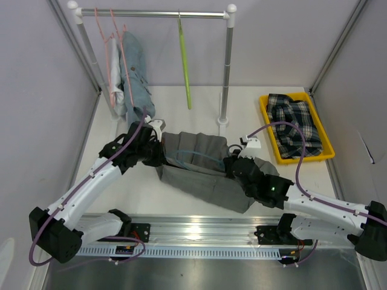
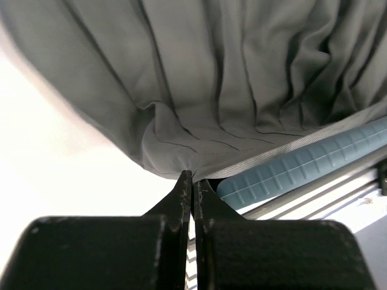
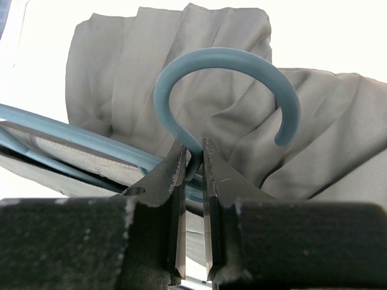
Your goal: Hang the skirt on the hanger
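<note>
A grey pleated skirt [image 1: 202, 169] hangs above the table between my two arms. A blue plastic hanger [image 1: 196, 156] runs through it; its hook [image 3: 227, 90] curls over the cloth in the right wrist view, and one arm [image 2: 302, 166] shows under the waistband in the left wrist view. My left gripper [image 2: 192, 175] is shut on the skirt's waist edge [image 2: 181, 163] at the left end. At the right end, my right gripper [image 3: 193, 154] is shut on the stem of the hanger's hook.
A clothes rail [image 1: 154, 13] stands at the back with pink hangers [image 1: 115, 54], a hung denim garment [image 1: 134, 72] and a green hanger [image 1: 184, 66]. A yellow tray [image 1: 329, 154] holding plaid cloth [image 1: 293, 124] sits at the right. The rail's upright [image 1: 227, 72] stands just behind the skirt.
</note>
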{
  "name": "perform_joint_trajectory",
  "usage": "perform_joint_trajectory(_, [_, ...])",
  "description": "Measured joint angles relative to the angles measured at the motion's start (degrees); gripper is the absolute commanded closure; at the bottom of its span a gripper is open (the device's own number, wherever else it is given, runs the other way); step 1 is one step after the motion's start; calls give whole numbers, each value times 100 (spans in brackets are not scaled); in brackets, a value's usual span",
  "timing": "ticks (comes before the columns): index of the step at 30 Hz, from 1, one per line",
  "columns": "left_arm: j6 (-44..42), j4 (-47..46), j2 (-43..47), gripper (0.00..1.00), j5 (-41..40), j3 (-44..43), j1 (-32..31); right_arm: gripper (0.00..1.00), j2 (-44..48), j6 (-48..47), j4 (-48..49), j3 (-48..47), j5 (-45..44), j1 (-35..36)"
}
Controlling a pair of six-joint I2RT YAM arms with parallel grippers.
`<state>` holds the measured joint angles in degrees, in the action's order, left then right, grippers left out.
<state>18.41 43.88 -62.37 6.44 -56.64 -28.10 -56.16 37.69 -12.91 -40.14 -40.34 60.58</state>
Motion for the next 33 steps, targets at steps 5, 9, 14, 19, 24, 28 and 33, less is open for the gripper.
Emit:
perform_joint_trajectory(5, [-219,168,-92,100,-317,-116,0,100,-37,87,33,0,-109,94])
perform_joint_trajectory(9, [-308,282,-133,100,-627,-192,-105,100,-131,133,74,-9,-170,125])
perform_joint_trajectory(14, [-350,330,-234,100,-931,-232,-273,100,-223,129,96,-24,-188,201])
perform_joint_trajectory(19, [-343,323,-332,100,-1049,-232,-278,100,-304,129,103,-52,-192,330])
perform_joint_trajectory(24, [-291,168,-529,100,-1025,-197,-170,100,-240,131,61,-52,-208,448])
perform_joint_trajectory(28, [-280,125,-560,100,-905,-190,-63,100,-273,131,63,-59,-216,485])
perform_joint_trajectory(33, [-293,131,-562,100,-887,-190,-35,100,-542,131,76,-127,-289,525])
